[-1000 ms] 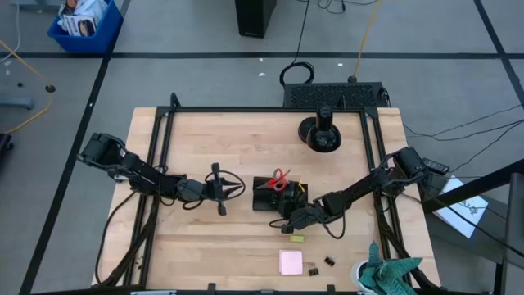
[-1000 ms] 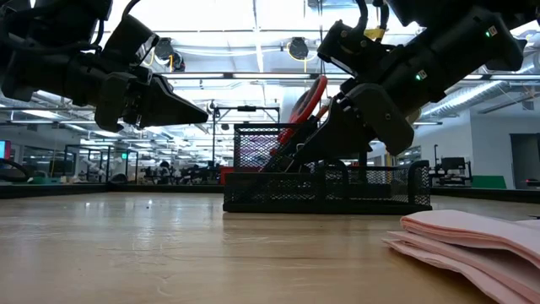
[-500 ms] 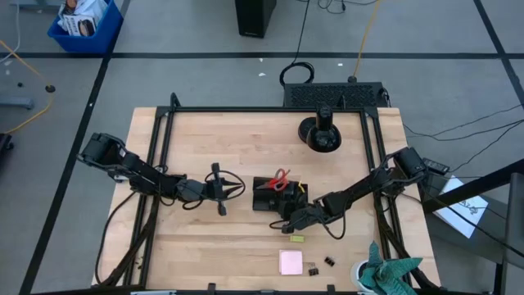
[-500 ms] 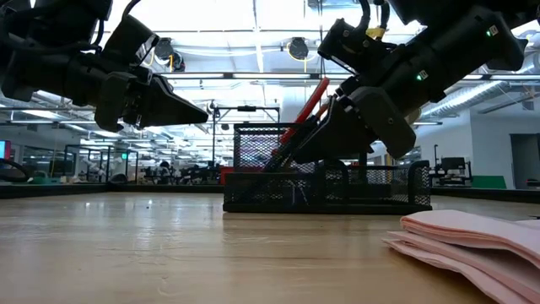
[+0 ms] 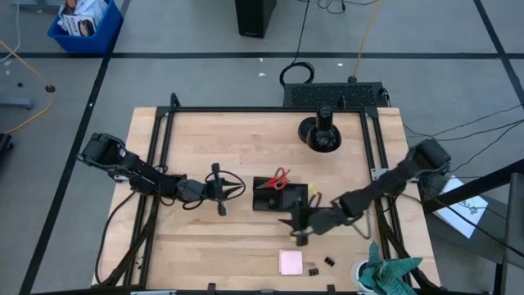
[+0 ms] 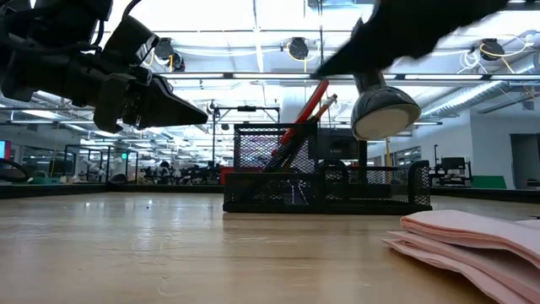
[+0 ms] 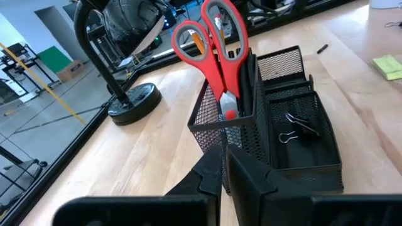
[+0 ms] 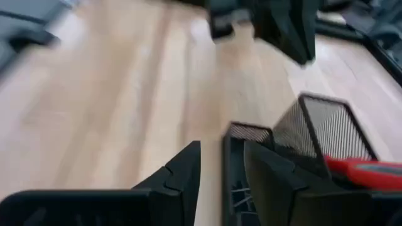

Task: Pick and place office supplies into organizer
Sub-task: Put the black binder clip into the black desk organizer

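Nearest the front table edge: pink sticky-note pad [image 5: 290, 262] lying flat, two tiny black binder clips [image 5: 321, 265] just beside it on its right, well apart from the organizer. Teal-green cloth [image 5: 385, 272] at the front right corner.

Next back, right gripper [image 5: 296, 227] hangs above the table just in front of the organizer, between it and the pad, tilted down. Its fingers [image 8: 188, 169] stand a little apart in the right wrist view, nothing between them, touching nothing. Small yellow-green sticky-note pad sits under or beside that gripper; barely visible from above, shows in the left wrist view [image 7: 387, 65].

Mid-table: black mesh organizer [image 5: 279, 197], upright. Red-handled scissors [image 7: 217, 47] stand in its tall compartment, handles up, leaning slightly. An orange pencil [image 7: 198, 43] pokes up behind the handles. One binder clip [image 7: 298, 129] lies in a low compartment. Yellow item at the organizer's right end, cannot tell what.

Left gripper [image 5: 221, 190] waits to the left of the organizer, raised off the wood, pointing at it. Fingers [image 7: 242, 182] pressed together, holding nothing.

Far side: round black disc stand [image 5: 320, 133] near the back edge, well apart from everything else.
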Controlling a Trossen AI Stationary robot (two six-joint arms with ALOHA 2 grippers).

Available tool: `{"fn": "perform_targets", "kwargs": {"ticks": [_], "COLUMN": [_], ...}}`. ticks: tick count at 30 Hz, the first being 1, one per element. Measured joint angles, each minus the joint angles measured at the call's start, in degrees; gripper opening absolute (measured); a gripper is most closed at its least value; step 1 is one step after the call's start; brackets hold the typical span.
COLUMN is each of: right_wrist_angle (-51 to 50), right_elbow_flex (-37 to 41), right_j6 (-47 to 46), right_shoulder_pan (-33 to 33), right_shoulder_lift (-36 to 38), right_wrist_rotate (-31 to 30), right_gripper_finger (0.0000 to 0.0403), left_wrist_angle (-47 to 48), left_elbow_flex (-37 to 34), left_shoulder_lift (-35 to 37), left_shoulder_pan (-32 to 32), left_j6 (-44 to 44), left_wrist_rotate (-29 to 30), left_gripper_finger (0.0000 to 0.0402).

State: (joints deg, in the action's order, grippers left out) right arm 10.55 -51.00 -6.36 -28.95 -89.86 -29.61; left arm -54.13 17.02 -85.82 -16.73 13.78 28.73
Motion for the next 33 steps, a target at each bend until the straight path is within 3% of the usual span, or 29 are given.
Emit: {"fn": "perform_targets", "kwargs": {"ticks": [7,13,17,25,33], "right_wrist_angle": [-12.2,-15.3,-20.4,-20.0,-8.5], "right_elbow_flex": [-2.1,-3.7,-3.7,-1.2,3.7], "right_j6": [-7.9,-17.6,-22.3,-26.6,-27.9], "right_shoulder_pan": [-7.8,-11.9,-13.3,-13.4,-13.1], "right_shoulder_lift": [8.4,7.3,5.9,1.5,0.3], "right_wrist_rotate": [3.9,20.7,23.7,27.0,31.7], "right_gripper_finger": [0.0116,0.0117,0.0117,0.0117,0.0117], "left_wrist_angle": [0.1,0.2,0.4,0.4,0.6], "left_elbow_flex": [0.0,0.0,0.0,0.0,0.0], "left_shoulder_lift": [0.0,0.0,0.0,0.0,0.0], "left_shoulder_pan": [0.0,0.0,0.0,0.0,0.0], "left_j6": [-0.6,-0.9,-1.5,-2.3,-2.1], "left_wrist_rotate": [-0.2,-0.3,-0.3,-0.3,-0.3], "left_gripper_finger": [0.0031,0.0031,0.0031,0.0031,0.0031]}}
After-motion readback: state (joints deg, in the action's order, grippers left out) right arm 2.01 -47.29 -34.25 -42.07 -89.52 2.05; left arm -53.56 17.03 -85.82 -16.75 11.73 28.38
